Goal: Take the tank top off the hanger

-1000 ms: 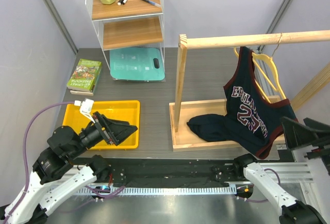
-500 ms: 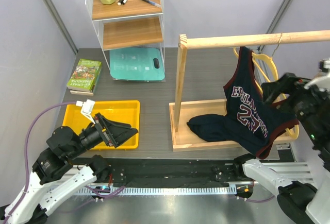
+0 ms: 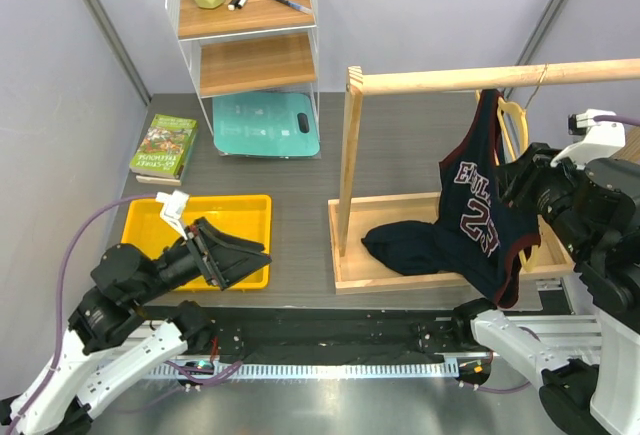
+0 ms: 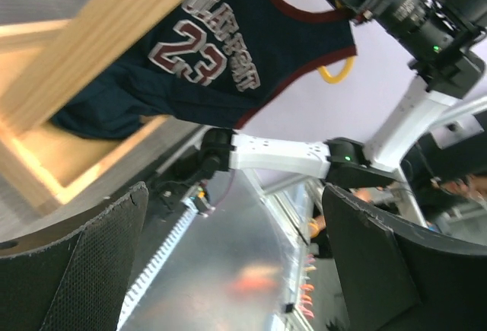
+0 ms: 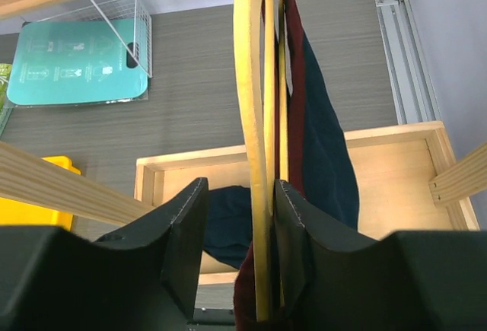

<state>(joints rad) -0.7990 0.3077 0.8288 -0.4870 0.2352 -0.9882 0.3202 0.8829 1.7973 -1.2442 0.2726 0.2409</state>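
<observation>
Left claw (image 3: 262, 263): parked over the yellow tray (image 3: 150, 223) toward the near-left corner of the counter (image 3: 300, 173). Spread wide, holding nothing, aimed across at the rack.

Rack base (image 3: 400, 281): near the near-right corner, with dark cloth heaped inside. Cannot tell whether part of the tank top (image 3: 478, 217) or a separate piece.

Right claw (image 5: 242, 188): raised beside the right edge of the counter, straddling the hanger (image 5: 248, 80) edge-on, one finger on each side. Red-trimmed edge of the tank top also in the gap. Gap narrow; actual clamping on the plastic: cannot tell.

Tank top: hung on the hanger by the right edge, about midway between near and far edges. Strap up at the hook end, body sagging down and left toward the rack base. Not yet off.

Hanger: hooked over the wooden rail (image 3: 450, 78) overhead, toward the far-right corner.

Step in hand, as judged: securing the hanger ahead of stripping the garment.

Next move, as judged:
- Close firmly on the hanger alone; avoid pinching cloth against the plastic.
- Hold steady against swing on the hook.
- Bring the left claw across, take a strap or the hem, and draw it off the hanger end.
</observation>
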